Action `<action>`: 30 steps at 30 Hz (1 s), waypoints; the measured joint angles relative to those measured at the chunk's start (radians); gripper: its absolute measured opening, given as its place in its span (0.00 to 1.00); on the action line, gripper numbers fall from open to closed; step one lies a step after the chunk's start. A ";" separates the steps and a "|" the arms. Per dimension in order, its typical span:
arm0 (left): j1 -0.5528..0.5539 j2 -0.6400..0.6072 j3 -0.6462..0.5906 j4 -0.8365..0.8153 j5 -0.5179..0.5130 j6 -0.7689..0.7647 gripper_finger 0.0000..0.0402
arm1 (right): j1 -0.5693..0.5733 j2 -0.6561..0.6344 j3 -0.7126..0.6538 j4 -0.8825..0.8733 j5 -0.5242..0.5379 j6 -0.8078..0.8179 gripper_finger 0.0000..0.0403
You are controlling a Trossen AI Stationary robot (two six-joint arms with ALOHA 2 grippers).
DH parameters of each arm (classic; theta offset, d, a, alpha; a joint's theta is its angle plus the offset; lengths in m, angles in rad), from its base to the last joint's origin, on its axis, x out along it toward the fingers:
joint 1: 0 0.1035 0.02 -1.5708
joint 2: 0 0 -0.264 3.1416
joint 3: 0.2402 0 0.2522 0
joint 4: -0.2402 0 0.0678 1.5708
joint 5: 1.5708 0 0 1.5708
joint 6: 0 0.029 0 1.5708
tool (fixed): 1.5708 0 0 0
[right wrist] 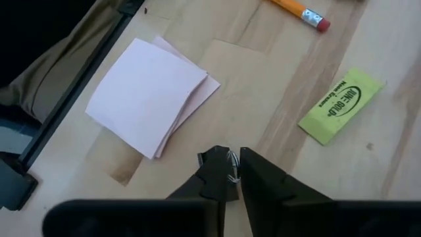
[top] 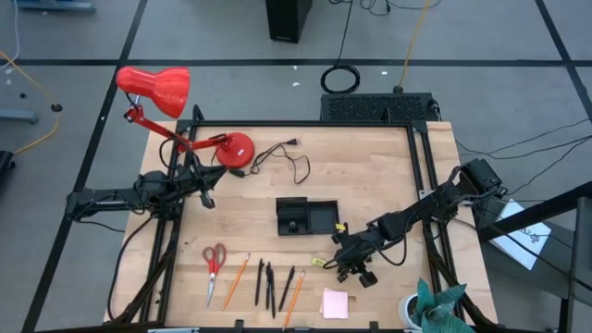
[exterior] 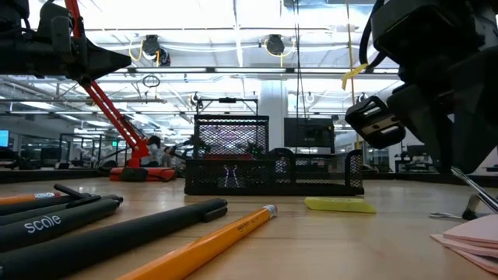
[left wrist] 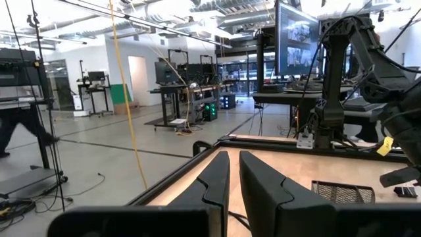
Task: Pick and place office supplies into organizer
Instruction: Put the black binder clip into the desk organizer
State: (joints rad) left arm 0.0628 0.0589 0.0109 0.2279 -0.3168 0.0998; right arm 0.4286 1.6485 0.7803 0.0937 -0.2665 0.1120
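Observation:
My right gripper (right wrist: 229,166) is low over the table's near right part, between the pink sticky-note pad (right wrist: 151,95) and the small yellow item (right wrist: 342,105). It is shut on a tiny binder clip, of which the black body and a silver wire loop show. The black mesh organizer (top: 307,203) stands at mid-table. Red-handled scissors (top: 214,264), orange pencils (top: 236,280) and dark pens (top: 268,282) lie flat along the near edge. My left gripper (top: 208,194) waits shut at the far left, beside the lamp. My right gripper pinches the binder clip's silver wire loop (right wrist: 232,163) between its two fingertips. The fingers slant down from the table's right side. The clip's body shows beside the fingertips. Whether it is clear of the wood I cannot tell.
A red desk lamp (top: 157,88) stands on its base (top: 234,150) at the far left, and its black cord (top: 287,159) trails toward mid-table. Black frame rails (top: 421,176) border the tabletop. Bare wood lies between the organizer and the row of supplies.

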 joint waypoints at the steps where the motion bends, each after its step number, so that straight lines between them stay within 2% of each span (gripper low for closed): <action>1: 0.000 0.000 0.000 0.000 0.000 0.000 0.10 | 0.000 0.000 0.000 0.000 0.000 0.000 0.07; 6: 0.000 0.000 0.000 0.000 0.000 0.000 0.10 | 0.000 0.000 0.000 0.001 0.000 -0.029 0.01; 14: 0.000 0.000 0.000 0.000 0.000 0.000 0.10 | 0.014 -0.011 0.010 -0.005 0.006 -0.045 0.00; 19: 0.000 0.000 0.000 0.000 0.000 0.000 0.10 | 0.019 -0.057 0.068 -0.034 0.057 -0.107 0.00; 21: 0.000 0.000 0.000 0.000 0.000 0.000 0.10 | 0.020 -0.079 0.088 -0.079 0.127 -0.127 0.00; 25: 0.000 0.000 0.000 0.001 0.000 0.000 0.10 | 0.018 -0.114 0.128 -0.134 0.332 -0.180 0.00; 30: 0.000 0.000 0.000 0.000 0.000 0.001 0.10 | 0.008 -0.119 0.184 -0.114 0.573 -0.290 0.00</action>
State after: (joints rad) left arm 0.0628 0.0587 0.0109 0.2279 -0.3168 0.1005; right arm 0.4369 1.5296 0.9645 -0.0202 0.3069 -0.1780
